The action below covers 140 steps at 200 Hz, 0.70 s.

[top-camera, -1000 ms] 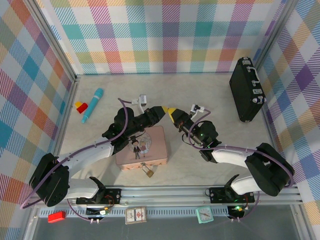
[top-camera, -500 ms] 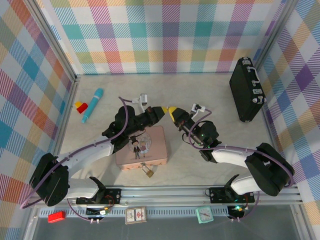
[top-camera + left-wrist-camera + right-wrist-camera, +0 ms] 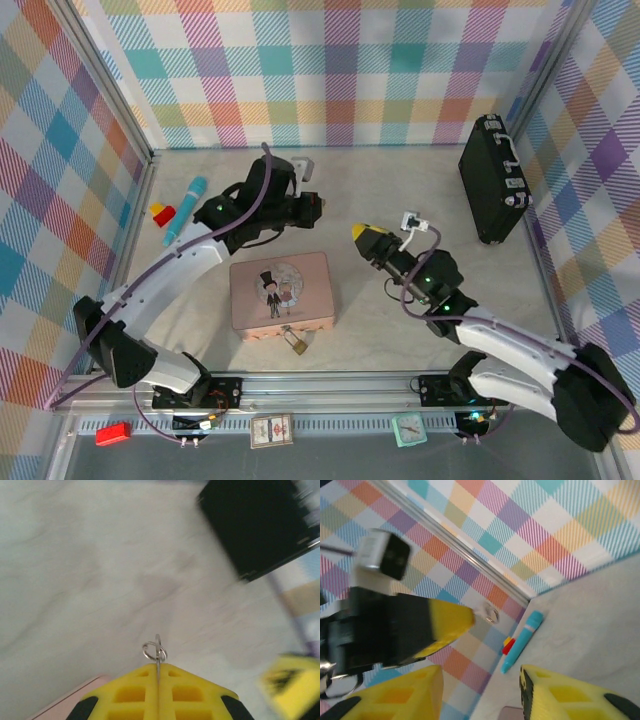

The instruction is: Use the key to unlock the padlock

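**Top view.** While the left gripper (image 3: 312, 204) hangs high over the far half of the table, the padlock (image 3: 297, 342) lies against the near edge of the tin (image 3: 282, 290), well apart from both grippers. The right gripper (image 3: 361, 233) points toward the left one across a gap. This probably leaves it free to steady the lock. Whether the shackle passes through a hasp on the tin is too small to tell. A case (image 3: 495, 180) stands far right. A marker (image 3: 186, 208) and a block (image 3: 162, 213) lie far left.

**Left wrist view.** The left gripper (image 3: 158, 666) has its fingers pressed together, pinching the key (image 3: 158, 650) edge-on. The key's ring stands just past the tips. This grip likely fixes the key's angle for insertion. The rest of the key is hidden between the pads, so which way the blade faces cannot be told. The case (image 3: 255, 525) and a right finger (image 3: 290, 685) are smeared by blur, and the tin (image 3: 65, 700) is cut off at the frame edge.

**Right wrist view.** The right gripper (image 3: 480, 672) has its fingers spread with nothing between them. Beyond it the left gripper (image 3: 455, 620) shows the key's ring (image 3: 489, 614) at its tip, though both are soft with blur. The marker (image 3: 522, 640) and block (image 3: 507, 645) sit by the far wall.
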Each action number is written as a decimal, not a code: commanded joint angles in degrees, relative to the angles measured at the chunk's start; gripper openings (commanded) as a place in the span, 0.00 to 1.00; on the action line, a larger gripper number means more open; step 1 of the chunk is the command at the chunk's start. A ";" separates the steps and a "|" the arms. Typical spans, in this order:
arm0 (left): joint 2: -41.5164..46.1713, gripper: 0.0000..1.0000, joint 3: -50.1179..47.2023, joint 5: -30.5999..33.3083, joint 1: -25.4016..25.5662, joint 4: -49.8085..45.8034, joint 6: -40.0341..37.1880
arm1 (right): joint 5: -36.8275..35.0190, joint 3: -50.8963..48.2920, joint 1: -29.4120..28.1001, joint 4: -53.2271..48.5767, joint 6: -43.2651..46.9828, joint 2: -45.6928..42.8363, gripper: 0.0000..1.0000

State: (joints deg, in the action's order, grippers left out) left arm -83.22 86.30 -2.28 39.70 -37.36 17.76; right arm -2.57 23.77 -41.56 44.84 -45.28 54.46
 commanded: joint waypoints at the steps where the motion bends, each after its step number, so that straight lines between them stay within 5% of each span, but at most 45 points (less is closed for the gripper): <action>1: -1.86 0.00 1.51 6.77 0.73 -20.43 -10.02 | 0.96 -3.08 0.43 -8.21 18.12 -4.12 0.62; 43: -0.86 0.00 2.73 1.55 2.41 -24.67 -16.74 | 3.72 -2.93 0.68 -18.63 22.51 -9.09 0.67; 140: 0.93 0.00 2.48 -2.31 10.40 -28.23 -28.28 | 30.18 -4.71 0.69 2.96 21.44 -0.29 0.59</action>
State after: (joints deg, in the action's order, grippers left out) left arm -84.86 87.59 -1.67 49.60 -64.49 -7.09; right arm 19.68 19.07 -41.06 40.36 -25.10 52.60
